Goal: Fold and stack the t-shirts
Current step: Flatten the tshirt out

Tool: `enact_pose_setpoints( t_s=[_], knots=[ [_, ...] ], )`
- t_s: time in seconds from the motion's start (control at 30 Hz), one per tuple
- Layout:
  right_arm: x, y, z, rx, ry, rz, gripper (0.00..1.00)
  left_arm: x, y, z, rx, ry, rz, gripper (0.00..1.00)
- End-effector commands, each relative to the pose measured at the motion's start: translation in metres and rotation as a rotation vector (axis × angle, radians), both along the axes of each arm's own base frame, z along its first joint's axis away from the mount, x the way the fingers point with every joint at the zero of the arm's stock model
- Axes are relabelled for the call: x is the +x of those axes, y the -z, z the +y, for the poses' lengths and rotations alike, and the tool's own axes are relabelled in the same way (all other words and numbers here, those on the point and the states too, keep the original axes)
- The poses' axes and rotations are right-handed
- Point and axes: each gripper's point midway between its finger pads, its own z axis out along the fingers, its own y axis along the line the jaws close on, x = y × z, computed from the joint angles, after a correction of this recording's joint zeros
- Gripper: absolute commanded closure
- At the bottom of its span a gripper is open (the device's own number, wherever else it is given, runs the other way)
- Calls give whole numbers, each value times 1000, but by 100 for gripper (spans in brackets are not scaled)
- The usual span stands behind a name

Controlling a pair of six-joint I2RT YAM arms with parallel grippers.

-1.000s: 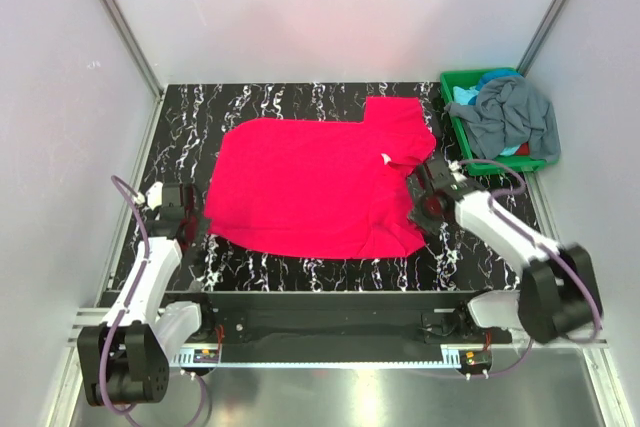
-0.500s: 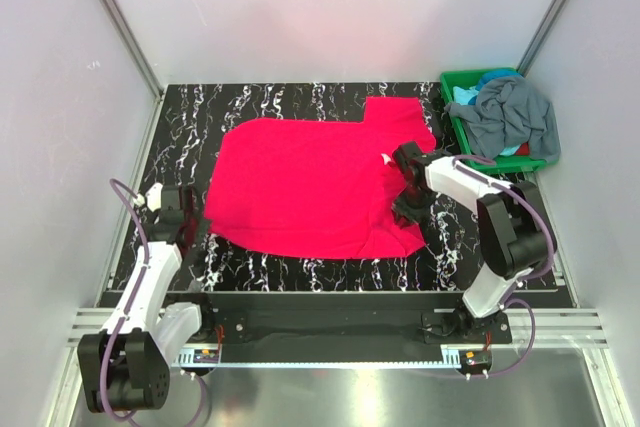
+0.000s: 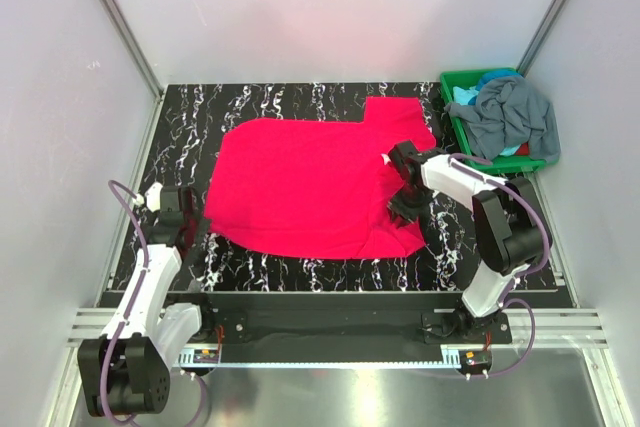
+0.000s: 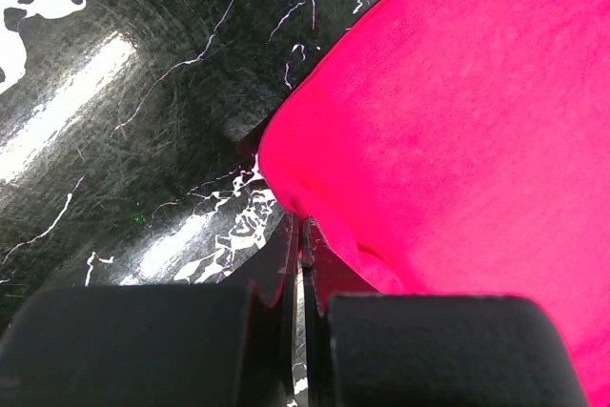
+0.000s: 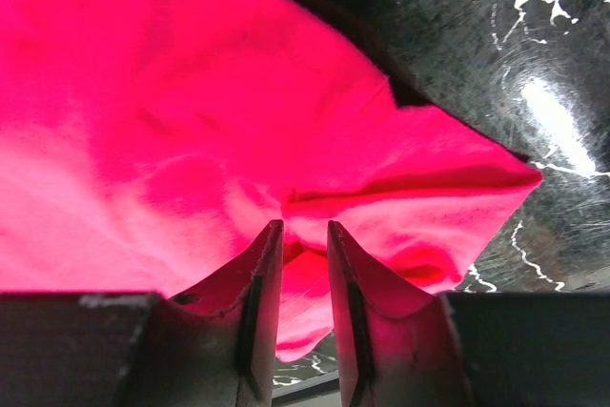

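Observation:
The magenta t-shirt [image 3: 310, 182] lies spread on the black marbled table [image 3: 300, 97]. My left gripper [image 3: 186, 225] is at its near left corner. In the left wrist view the jaws [image 4: 301, 226] are shut, pinching the shirt's edge [image 4: 457, 111], which rises a little off the table. My right gripper [image 3: 400, 205] is on the shirt's near right part, below the sleeve. In the right wrist view its fingers [image 5: 303, 226] stand a narrow gap apart with a gathered fold of the cloth [image 5: 191, 121] between them. The slate grey-blue shirt [image 3: 512, 112] and the teal shirt [image 3: 465, 95] lie bunched in the bin.
The green plastic bin [image 3: 510, 162] stands at the back right corner of the table. White walls with metal posts close in the back and both sides. Bare table shows along the far edge and to the right of the shirt.
My right gripper has moved left from the shirt's right edge onto the cloth and bunched a fold there. The left gripper has hardly moved.

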Motion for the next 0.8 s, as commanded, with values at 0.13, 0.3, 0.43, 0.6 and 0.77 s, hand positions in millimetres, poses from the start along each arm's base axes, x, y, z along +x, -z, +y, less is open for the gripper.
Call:
enact_pose_setpoints(
  t_s=[0.13, 0.3, 0.43, 0.6, 0.77],
  knots=[
    [8, -5, 0, -45, 44, 17, 65, 10, -10, -1, 1, 17, -68, 100],
    [8, -2, -2, -63, 47, 32, 64, 10, -10, -1, 2, 22, -71, 100],
    [5, 4, -7, -85, 62, 45, 64, 10, -10, -1, 2, 20, -72, 100],
    [8, 10, -7, -90, 61, 34, 71, 10, -12, -1, 6, 21, -78, 100],
    [10, -8, -13, -94, 57, -43, 100, 10, -14, 0, 11, 20, -88, 100]
  ],
)
